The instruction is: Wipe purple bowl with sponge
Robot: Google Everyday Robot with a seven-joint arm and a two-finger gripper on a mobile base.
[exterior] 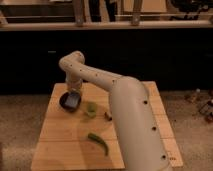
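Note:
The purple bowl point(65, 102) sits on the wooden table top near its left edge. The blue-grey sponge point(73, 100) is held over the bowl, toward its right side. My gripper point(74, 93) hangs from the white arm, points straight down and sits right over the sponge and bowl. The contact between gripper and sponge is hidden by the wrist.
A small light-green cup point(91, 108) stands just right of the bowl. A small tan-and-dark block point(107, 116) lies right of the cup. A long green pod point(99, 143) lies near the front. The wooden table point(55, 142) ends close to the bowl's left. My arm's large white link point(135, 125) covers the right half.

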